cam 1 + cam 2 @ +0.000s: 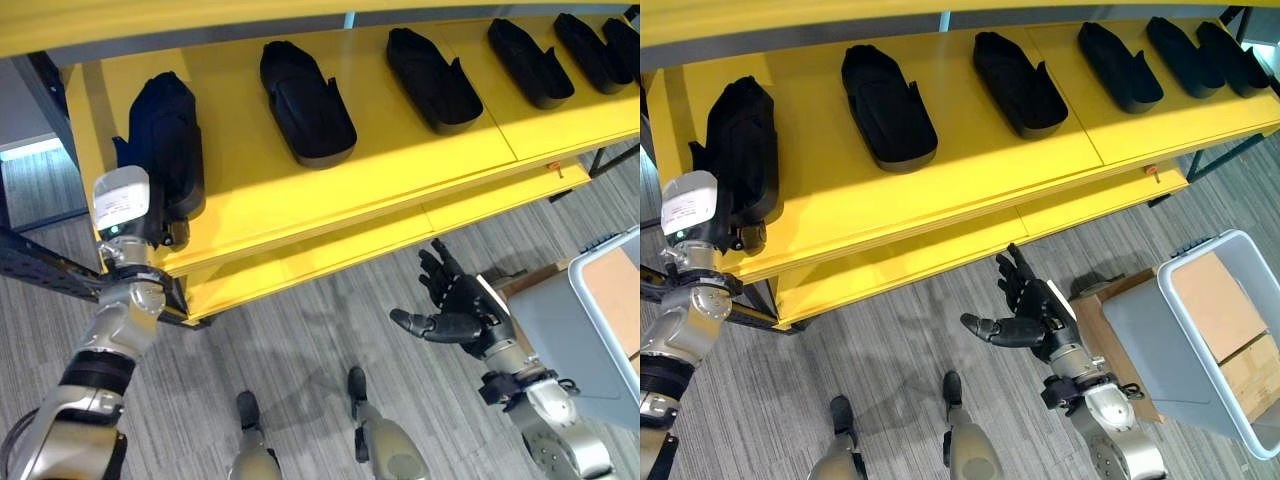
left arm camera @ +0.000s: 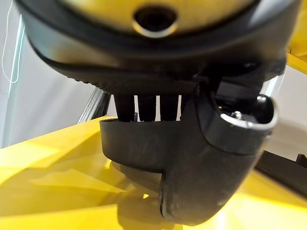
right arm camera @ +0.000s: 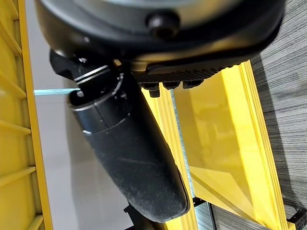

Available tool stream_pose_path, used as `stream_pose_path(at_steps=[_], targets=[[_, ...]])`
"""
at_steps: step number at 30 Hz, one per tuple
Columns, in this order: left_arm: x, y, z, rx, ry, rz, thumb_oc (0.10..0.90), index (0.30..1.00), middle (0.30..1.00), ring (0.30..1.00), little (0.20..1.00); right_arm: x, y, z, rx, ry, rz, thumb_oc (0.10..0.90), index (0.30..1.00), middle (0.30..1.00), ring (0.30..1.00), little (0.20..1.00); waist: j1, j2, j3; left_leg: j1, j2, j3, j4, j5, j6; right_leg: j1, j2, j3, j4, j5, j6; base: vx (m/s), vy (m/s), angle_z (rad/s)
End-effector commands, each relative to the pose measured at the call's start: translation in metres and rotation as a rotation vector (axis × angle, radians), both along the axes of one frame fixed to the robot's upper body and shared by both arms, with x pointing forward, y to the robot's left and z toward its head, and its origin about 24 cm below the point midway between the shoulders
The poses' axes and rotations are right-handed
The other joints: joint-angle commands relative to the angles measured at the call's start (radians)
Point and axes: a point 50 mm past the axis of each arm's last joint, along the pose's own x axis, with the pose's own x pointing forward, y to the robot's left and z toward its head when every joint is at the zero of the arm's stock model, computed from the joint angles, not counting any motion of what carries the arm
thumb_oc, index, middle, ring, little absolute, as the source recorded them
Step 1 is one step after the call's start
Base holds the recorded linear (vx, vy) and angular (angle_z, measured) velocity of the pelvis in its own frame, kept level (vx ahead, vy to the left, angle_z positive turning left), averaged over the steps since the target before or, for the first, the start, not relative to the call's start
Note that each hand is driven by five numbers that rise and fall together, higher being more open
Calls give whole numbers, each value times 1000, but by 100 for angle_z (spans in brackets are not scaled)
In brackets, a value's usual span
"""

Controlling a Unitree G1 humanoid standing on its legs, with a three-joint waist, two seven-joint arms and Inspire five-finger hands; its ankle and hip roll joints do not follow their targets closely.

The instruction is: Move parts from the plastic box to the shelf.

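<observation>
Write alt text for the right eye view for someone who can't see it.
The robot's left hand holds a black moulded part on the yellow shelf, left of five similar parts in a row. Its right hand hangs open and empty above the grey carpet, beside a grey plastic box.

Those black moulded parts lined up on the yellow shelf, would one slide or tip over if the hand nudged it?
Each black part lies low and flat on the yellow shelf, so tipping seems unlikely. Its moulded shape looks rigid, not floppy. The shelf looks smooth, so a nudge would probably slide it. Weight cannot be judged.
</observation>
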Motion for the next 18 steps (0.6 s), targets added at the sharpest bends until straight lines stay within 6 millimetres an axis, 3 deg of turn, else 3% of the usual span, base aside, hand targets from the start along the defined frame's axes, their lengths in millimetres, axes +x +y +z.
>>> stream_pose_path(at_steps=[1, 18], targets=[[-3, 32, 44, -17, -157, 130, 400, 300, 300, 300, 300, 4, -3, 49, -14, -253, 19, 900, 1000, 1000, 1000, 1000, 1, -25, -42, 101, 14, 49, -5, -102, 24, 104, -59, -26, 2, -84, 54, 0, 0, 0], [-6, 40, 46, -48, -165, 150, 400, 300, 300, 300, 300, 3, -5, 49, -17, -250, 15, 900, 1000, 1000, 1000, 1000, 3, -29, -49, 99, 11, 52, -5, -105, 26, 101, -59, -27, 0, -80, 57, 0, 0, 0]])
